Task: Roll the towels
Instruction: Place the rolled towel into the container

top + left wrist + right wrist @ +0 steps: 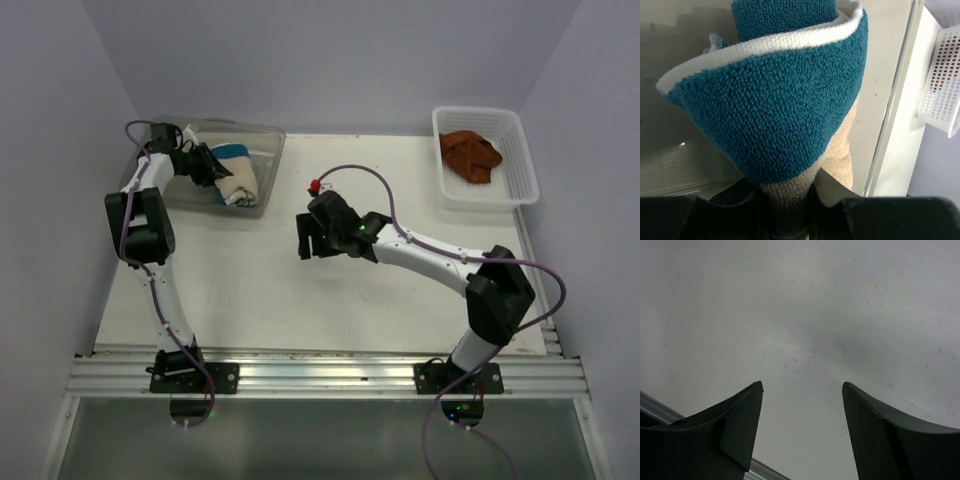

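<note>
The cream towel with blue edges (236, 178) lies bunched inside the clear plastic bin (262, 136) at the back left. My left gripper (212, 166) reaches into the bin and is shut on that towel; in the left wrist view the towel's blue and cream folds (785, 115) fill the frame, pinched between my dark fingers (832, 192). The rust-brown towel (469, 155) lies crumpled in the white mesh basket (520, 135) at the back right. My right gripper (312, 241) hangs open and empty above the bare table middle (800, 315), its fingertips (747, 405) spread wide.
A small red object (315, 185) is the cable fitting on top of my right wrist. The basket's mesh wall (940, 85) shows at the right of the left wrist view, beyond the bin's clear wall (892, 110).
</note>
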`<state>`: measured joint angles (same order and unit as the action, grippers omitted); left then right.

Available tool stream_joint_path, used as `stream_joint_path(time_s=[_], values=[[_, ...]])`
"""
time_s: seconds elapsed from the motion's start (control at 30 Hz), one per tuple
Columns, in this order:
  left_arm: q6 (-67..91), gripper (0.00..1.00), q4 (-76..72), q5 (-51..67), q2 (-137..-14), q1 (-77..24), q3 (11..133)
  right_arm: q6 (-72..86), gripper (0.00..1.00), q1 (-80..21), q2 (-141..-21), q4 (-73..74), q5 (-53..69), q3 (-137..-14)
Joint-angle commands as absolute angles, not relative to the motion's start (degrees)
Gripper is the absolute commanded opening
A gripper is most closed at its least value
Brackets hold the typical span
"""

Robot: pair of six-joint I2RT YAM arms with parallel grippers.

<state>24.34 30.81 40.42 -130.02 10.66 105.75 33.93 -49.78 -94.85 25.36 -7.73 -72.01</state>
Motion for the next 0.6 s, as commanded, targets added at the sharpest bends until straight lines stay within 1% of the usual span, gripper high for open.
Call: stream_joint_path(time_s=[0.0,0.13,0.2,0.23,0.3,0.43,0.57], values=[[21.62,0.0,32.87,38.85,-125.07,12.82,107.75,32.96,0.69,-49.92,-99.83,22.06,-6.5,-83.63],[19.78,0.0,34.28,34.99,-125.85,14.06,107.93,33.48,0.69,-49.83,-106.95,23.46,-5.63,-91.73],[19.6,0.0,34.89,35.33,-126.56,14.15,107.58,33.92,0.69,-49.92,-111.42,24.69,-6.67,-95.6],[19.6,0.0,34.81,36.03,-126.39,14.15,106.27,34.88,0.69,-49.66,-113.01,25.74,-7.72,-99.8],[20.13,0.0,32.97,35.95,-124.82,14.06,103.29,37.16,0.68,-48.52,-116.61,26.19,-10.09,-103.25],[20.04,0.0,32.17,35.6,-122.96,14.15,101.25,39.81,0.65,-47.37,-124.09,29.43,-11.42,-114.57],[20.13,0.0,32.17,36.47,-122.26,14.33,100.02,42.71,0.64,-46.76,-130.51,30.23,-12.3,-120.22]])
